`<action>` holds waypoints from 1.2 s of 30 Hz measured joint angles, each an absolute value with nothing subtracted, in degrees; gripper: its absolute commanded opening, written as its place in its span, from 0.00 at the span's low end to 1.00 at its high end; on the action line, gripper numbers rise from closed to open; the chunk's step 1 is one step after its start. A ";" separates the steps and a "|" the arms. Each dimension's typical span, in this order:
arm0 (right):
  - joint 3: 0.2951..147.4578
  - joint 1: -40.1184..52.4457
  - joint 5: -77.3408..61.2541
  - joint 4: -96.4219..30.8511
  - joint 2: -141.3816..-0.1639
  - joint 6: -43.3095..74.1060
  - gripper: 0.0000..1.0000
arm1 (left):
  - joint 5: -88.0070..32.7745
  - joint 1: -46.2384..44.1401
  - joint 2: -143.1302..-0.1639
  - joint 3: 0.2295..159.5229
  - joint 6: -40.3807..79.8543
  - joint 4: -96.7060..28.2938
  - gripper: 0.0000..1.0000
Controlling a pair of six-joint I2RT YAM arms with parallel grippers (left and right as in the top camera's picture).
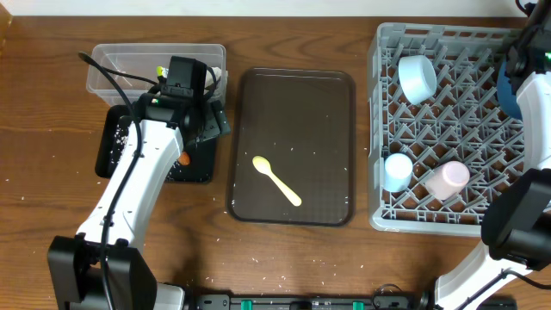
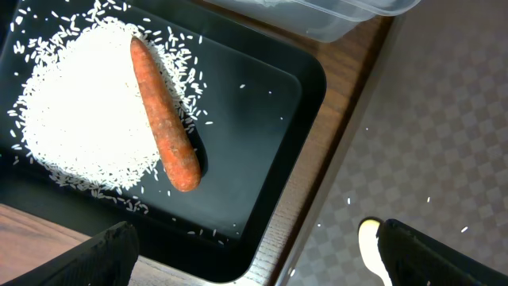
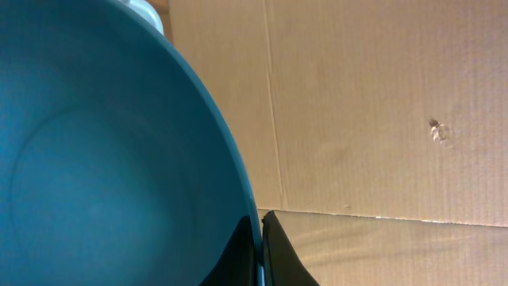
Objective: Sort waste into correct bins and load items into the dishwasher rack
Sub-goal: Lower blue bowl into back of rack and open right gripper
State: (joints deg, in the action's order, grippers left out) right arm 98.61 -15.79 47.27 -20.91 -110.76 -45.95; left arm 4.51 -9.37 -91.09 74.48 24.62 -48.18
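my left pincer (image 2: 254, 242) is wide open and holds nothing. its two black fingers (image 2: 95, 258) show at the bottom of my left wrist view. right under it is the near rim of the shallow black rectangular tray (image 2: 254, 103). in that tray, just ahead of the pincer, is a heap of loose white rice grains (image 2: 79, 103). the small orange carrot piece (image 2: 163, 119) lies across the edge of the heap. past the tray is a corner of the clear plastic rectangular tub (image 2: 333, 20). from overhead, the crumpled white wrapper with yellow-green print (image 1: 161, 71) sits inside it. to the right of this pincer is the large dark brown serving tray (image 2: 429, 119), with a few stray grains on it. the pale yellow spoon (image 2: 367, 238) lies on it, well away from my right finger.

my right pincer (image 3: 259, 250) is pinched shut on the rim of the large round blue plate (image 3: 95, 159). the plate is at the far right part of the large square light grey plastic crate (image 1: 430, 221). i cannot tell if it touches the pegs. in the crate, well to the left of this pincer, are the white bowl with light blue inside (image 1: 419, 77), the blue cup (image 1: 397, 170) and the pink-and-white cup (image 1: 448, 179).
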 measured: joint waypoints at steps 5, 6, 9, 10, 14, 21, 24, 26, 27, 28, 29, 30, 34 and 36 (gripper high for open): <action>98.61 -15.22 46.68 -20.71 -110.76 -46.11 0.01 | 4.49 -9.37 -91.09 74.48 24.62 -48.18 0.98; 98.61 -14.85 46.70 -20.71 -110.76 -46.17 0.01 | 4.49 -9.37 -91.09 74.48 24.62 -48.18 0.98; 98.63 -13.10 46.96 -21.32 -110.74 -46.44 0.01 | 4.51 -9.37 -91.09 74.48 24.62 -48.18 0.98; 98.70 -12.25 47.18 -21.63 -110.74 -46.48 0.02 | 4.49 -9.37 -91.09 74.48 24.62 -48.18 0.98; 98.70 -8.19 46.04 -22.92 -110.78 -46.44 0.16 | 4.49 -9.37 -91.09 74.48 24.62 -48.21 0.98; 98.56 -0.23 43.40 -23.35 -111.53 -46.59 0.30 | 4.51 -9.37 -91.09 74.48 24.62 -48.18 0.98; 98.56 2.50 43.13 -23.33 -111.53 -46.57 0.33 | 4.49 -9.37 -91.09 74.48 24.62 -48.21 0.98; 98.56 3.86 43.05 -23.33 -111.53 -46.57 0.36 | 4.49 -9.37 -91.09 74.48 24.62 -48.18 0.98; 98.56 4.51 42.96 -23.31 -111.53 -46.57 0.37 | 4.49 -9.37 -91.09 74.48 24.62 -48.18 0.98; 98.56 4.93 42.94 -23.33 -111.53 -46.59 0.40 | 4.51 -9.37 -91.09 74.48 24.62 -48.18 0.98; 98.56 5.23 42.94 -23.24 -111.53 -46.41 0.41 | 4.49 -9.37 -91.11 74.48 24.62 -48.21 0.98; 98.56 5.50 42.89 -23.05 -111.53 -46.13 0.44 | 4.49 -9.37 -91.09 74.48 24.62 -48.21 0.98; 98.56 5.80 42.87 -21.56 -111.53 -42.74 0.52 | 4.49 -9.37 -91.09 74.48 24.62 -48.21 0.98; 98.56 5.80 42.87 -21.43 -111.53 -39.88 0.53 | 4.49 -9.37 -91.09 74.48 24.62 -48.21 0.98</action>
State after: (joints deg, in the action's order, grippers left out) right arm 98.56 5.80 42.87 -21.43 -111.53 -39.88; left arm 4.49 -9.37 -91.09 74.48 24.62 -48.21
